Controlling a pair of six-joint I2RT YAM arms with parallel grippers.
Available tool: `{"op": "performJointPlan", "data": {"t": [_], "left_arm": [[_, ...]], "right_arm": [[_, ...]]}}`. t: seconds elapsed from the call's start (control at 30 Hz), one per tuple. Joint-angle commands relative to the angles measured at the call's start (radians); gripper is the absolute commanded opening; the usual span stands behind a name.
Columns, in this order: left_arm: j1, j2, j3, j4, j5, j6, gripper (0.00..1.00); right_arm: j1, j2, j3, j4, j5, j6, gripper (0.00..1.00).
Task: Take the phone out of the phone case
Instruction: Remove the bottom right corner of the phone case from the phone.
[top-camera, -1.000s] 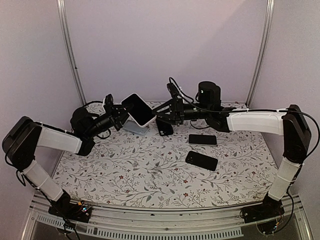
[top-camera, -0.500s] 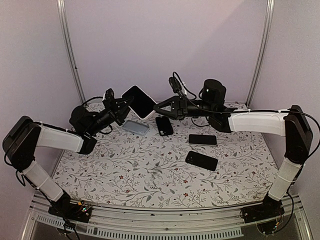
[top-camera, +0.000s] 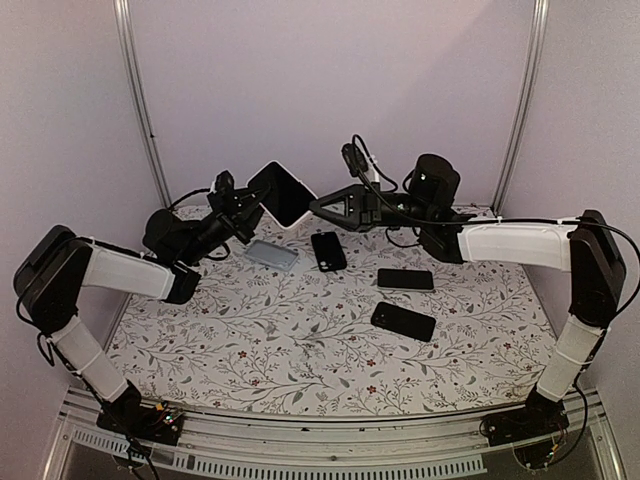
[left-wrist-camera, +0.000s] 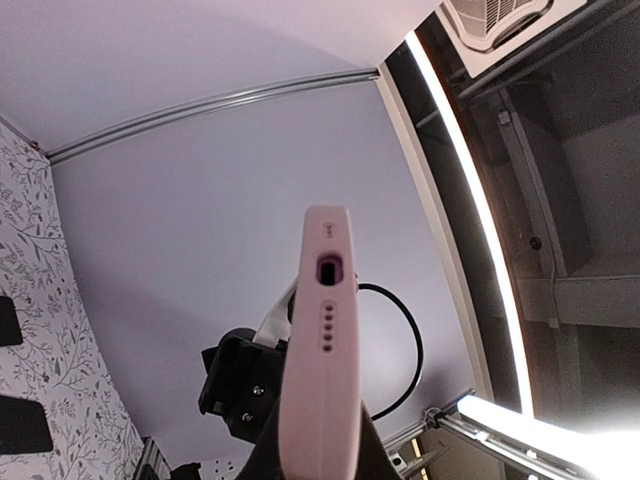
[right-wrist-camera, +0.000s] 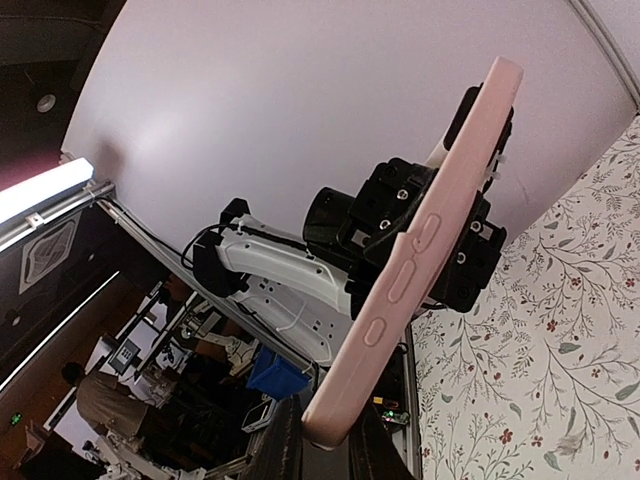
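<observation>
Holding the phone case (right-wrist-camera: 420, 250) aloft between both hands, well above the table (top-camera: 250, 340), with the phone (top-camera: 282, 192) seated inside it and its dark screen turned toward the overhead camera.

Pinching the case's left end with the left hand (top-camera: 250, 206), fingers squeezed almost together on the pale rim. Showing, from that wrist, only the port end of the case, edge-on.

Pinching the case's right end with the right hand (top-camera: 318, 206), likewise closed down to a narrow grip on the rim. Showing, from that wrist, the button side of the case running up and away.

Lying with the long axis roughly from one hand to the other, so neither arm nearer: both touching the case at opposite ends, phone directly between.

Judging by that: probably best to anchor one end and flex or peel the rim at the other, across the long axis, until a corner of the phone pops free. Risking a drop if both grips loosen together.

Leaving untouched, below the case and flat on the table, a grey-blue slab (top-camera: 270, 253) and three black phones (top-camera: 328, 250) (top-camera: 405, 279) (top-camera: 402, 321).
</observation>
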Motion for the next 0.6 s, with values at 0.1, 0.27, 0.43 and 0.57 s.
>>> {"op": "performJointPlan", "data": {"t": [0.1, 0.27, 0.43, 0.57], "left_arm": [[-0.045, 0.023, 0.067, 0.08, 0.026, -0.116, 0.0], [-0.054, 0.025, 0.09, 0.083, 0.049, -0.134, 0.0], [-0.06, 0.029, 0.097, 0.101, 0.052, -0.148, 0.0], [-0.068, 0.04, 0.113, 0.114, 0.057, -0.161, 0.0]], "right_arm": [[0.032, 0.011, 0.093, 0.18, -0.108, -0.051, 0.07], [0.036, 0.049, 0.14, 0.214, -0.133, -0.038, 0.07], [0.039, 0.071, 0.148, 0.259, -0.145, -0.011, 0.07], [0.039, 0.077, 0.138, 0.259, -0.144, -0.021, 0.06]]}}
